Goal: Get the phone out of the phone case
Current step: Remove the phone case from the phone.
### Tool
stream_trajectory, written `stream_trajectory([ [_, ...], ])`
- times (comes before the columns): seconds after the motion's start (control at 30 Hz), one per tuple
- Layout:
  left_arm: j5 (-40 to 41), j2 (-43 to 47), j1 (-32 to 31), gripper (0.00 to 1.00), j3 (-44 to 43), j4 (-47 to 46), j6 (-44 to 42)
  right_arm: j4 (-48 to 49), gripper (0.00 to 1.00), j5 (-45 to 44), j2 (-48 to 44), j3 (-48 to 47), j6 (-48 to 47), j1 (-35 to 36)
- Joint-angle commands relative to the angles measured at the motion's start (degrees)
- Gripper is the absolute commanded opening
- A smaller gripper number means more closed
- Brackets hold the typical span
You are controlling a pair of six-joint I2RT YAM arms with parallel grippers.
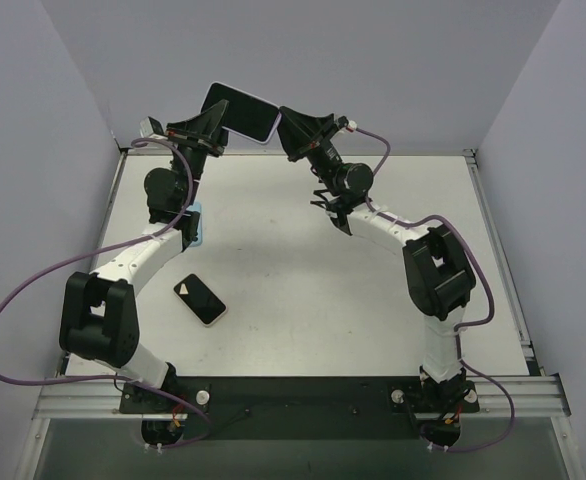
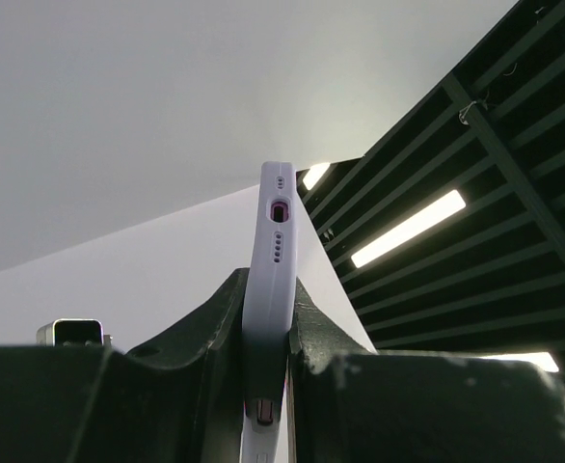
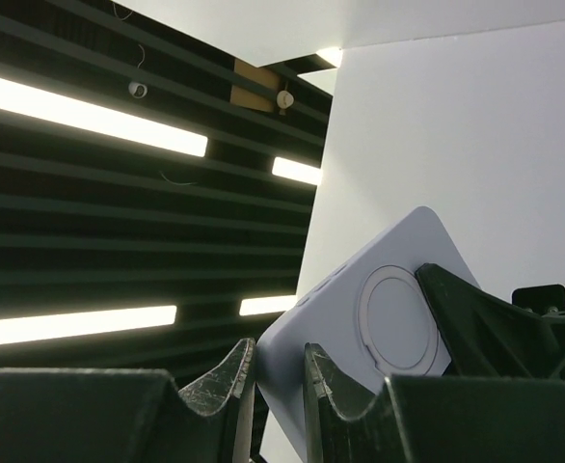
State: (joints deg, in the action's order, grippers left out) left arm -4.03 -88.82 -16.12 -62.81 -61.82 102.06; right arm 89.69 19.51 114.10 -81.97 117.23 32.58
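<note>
Phone (image 1: 239,108) sits inside its lilac phone case (image 2: 269,260), held aloft; left gripper (image 2: 268,328) and right gripper (image 3: 279,371) both clamp the case's edges, extraction not yet done.

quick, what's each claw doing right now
left claw: closed, holding the cased phone by its edge
right claw: closed on a corner of the same cased phone

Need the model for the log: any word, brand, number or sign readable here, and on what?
None readable.
The lilac phone case: only a plain ring on its back, no lettering.
The loose phone: a white triangular mark on its dark screen, no words.
</note>
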Motion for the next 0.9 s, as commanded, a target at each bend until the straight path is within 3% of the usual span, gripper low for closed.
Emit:
stream_trajectory([
  [0.0,-12.8,6.3,-6.6,0.0,-7.0,-32.0,6.6,5.7,0.0,3.5,4.7,1.0,15.0,3.8],
  [0.87,-11.4,6.0,-10.4,0.0,-16.2,-30.5,6.7,1.4,0.0,8.7,6.5,6.8,12.0,3.9],
])
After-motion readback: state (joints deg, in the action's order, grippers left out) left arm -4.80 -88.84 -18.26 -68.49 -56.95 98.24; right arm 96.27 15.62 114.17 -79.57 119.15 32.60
